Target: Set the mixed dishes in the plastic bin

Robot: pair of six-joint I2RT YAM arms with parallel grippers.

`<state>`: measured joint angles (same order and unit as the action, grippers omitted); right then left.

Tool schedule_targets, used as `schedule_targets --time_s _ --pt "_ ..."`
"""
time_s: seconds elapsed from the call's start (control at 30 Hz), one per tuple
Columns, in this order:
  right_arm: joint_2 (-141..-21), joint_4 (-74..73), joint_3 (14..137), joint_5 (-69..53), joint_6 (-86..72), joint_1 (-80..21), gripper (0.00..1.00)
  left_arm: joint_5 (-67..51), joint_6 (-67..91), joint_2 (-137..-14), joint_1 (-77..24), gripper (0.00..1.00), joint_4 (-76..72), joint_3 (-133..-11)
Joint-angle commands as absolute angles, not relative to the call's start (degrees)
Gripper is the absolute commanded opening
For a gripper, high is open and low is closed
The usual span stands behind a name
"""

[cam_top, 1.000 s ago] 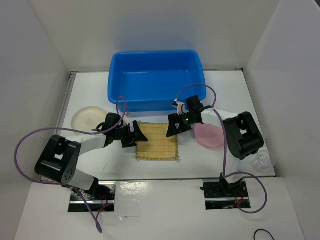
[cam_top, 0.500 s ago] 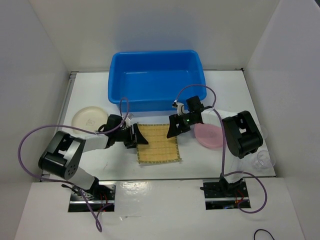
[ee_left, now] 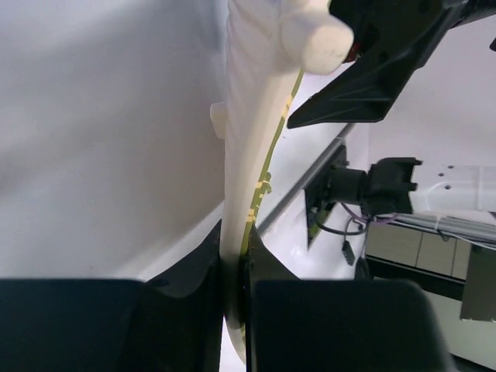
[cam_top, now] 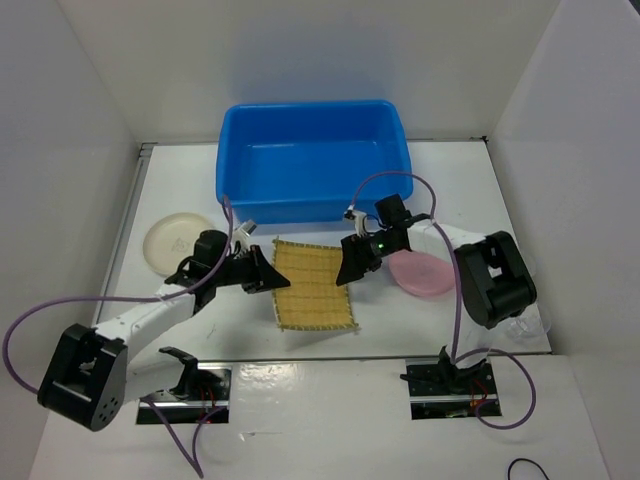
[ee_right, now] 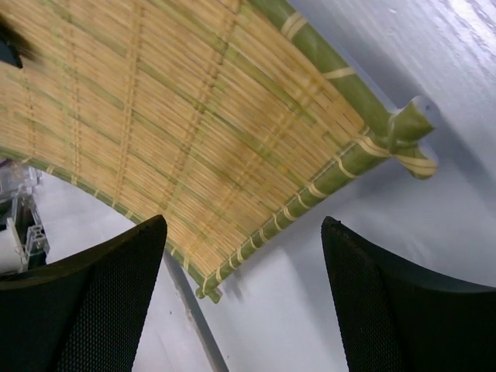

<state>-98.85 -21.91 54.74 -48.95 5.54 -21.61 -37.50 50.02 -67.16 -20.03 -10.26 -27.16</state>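
The tan woven bamboo mat [cam_top: 315, 285] lies between the two arms in front of the blue plastic bin [cam_top: 310, 108]. My left gripper [cam_top: 268, 280] is shut on the mat's left edge, and the left wrist view shows the mat [ee_left: 248, 155] edge-on, pinched in my left gripper [ee_left: 242, 271]. My right gripper [cam_top: 350, 268] is open over the mat's right edge. In the right wrist view the mat [ee_right: 194, 116] curves up off the table, and my right gripper [ee_right: 244, 256] holds nothing. The cream plate [cam_top: 175, 240] is at the left and the pink plate [cam_top: 420, 272] at the right.
White walls close in the table on the left, back and right. A small clear cup [cam_top: 538, 318] sits at the right front behind the right arm's elbow. Purple cables loop above both arms.
My left gripper has shut on the mat's left edge and its arm has swung out and lifted. The mat has shifted and bowed upward. The right gripper has barely moved.
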Motion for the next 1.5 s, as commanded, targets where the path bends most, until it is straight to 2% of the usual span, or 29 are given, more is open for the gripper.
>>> schedule_targets --time_s 0.0,0.17,0.27,0.33,0.4,0.43,0.47,0.57,0.6,0.67,0.8,0.83,0.93,0.97,1.07,1.1,1.47 --pt "-91.96 -26.52 55.45 -51.24 9.83 -22.15 0.85 -41.31 53.08 -60.06 -20.13 0.00 -8.99 -27.86" --pt "-84.21 -36.81 59.06 -48.89 13.97 -18.22 0.82 -43.84 56.15 -48.36 -18.03 0.00 -0.71 -37.49" --pt "-78.68 -38.23 59.67 -42.46 13.97 -11.81 0.83 -47.79 57.39 -50.78 -15.04 0.00 1.40 -45.76" --pt "-72.47 -38.93 61.08 -39.65 15.98 -9.68 0.84 -50.70 56.78 -55.17 -13.80 0.00 1.93 -56.13" --pt "-67.53 -39.55 63.45 -33.25 18.62 -9.67 0.87 -55.01 55.38 -63.43 -12.92 0.00 4.30 -64.56" --pt "-61.58 -37.72 62.50 -30.00 19.15 -9.67 0.89 -55.80 53.11 -69.55 -12.31 0.00 5.52 -73.82" --pt "-57.96 -35.09 60.75 -20.57 18.46 -9.67 0.91 -56.59 51.61 -72.83 -10.83 0.00 9.63 -78.61" --pt "-42.66 -24.02 49.78 -2.89 19.07 -11.07 0.98 -59.50 44.41 -86.54 -9.67 0.00 19.02 -92.42" --pt "-39.15 -22.08 47.14 -0.29 19.07 -11.60 0.98 -60.55 42.73 -89.88 -8.71 0.00 21.25 -100.64" --pt "-30.55 -18.48 42.46 2.28 20.29 -12.13 0.98 -60.56 39.38 -99.29 -8.09 0.00 26.44 -107.37" --pt "-24.18 -21.43 41.84 6.82 24.51 -12.65 0.98 -58.99 40.61 -111.77 -7.56 0.00 28.02 -119.85" --pt "-23.47 -22.23 40.18 9.29 25.65 -12.66 0.98 -57.84 39.30 -117.71 -7.04 0.00 33.08 -129.19" --pt "-18.30 -24.34 36.75 14.24 28.48 -12.66 0.98 -56.95 37.97 -131.18 -7.03 0.00 40.33 -145.58" --pt "-15.06 -26.09 36.74 14.24 28.48 -12.66 0.98 -56.95 41.01 -134.61 -7.03 0.00 41.04 -157.21" --pt "-10.65 -29.08 34.99 9.68 26.29 -12.66 0.98 -57.82 52.58 -151.64 -6.50 0.00 36.78 -178.59" --pt "-10.63 -28.57 34.98 9.67 26.28 -12.66 0.98 -60.62 55.69 -152.31 -6.50 0.00 34.13 -176.42" --pt "-13.97 -26.02 33.31 15.82 24.35 -20.64 0.98 -59.68 61.69 -167.41 -9.48 0.00 26.39 -179.74"
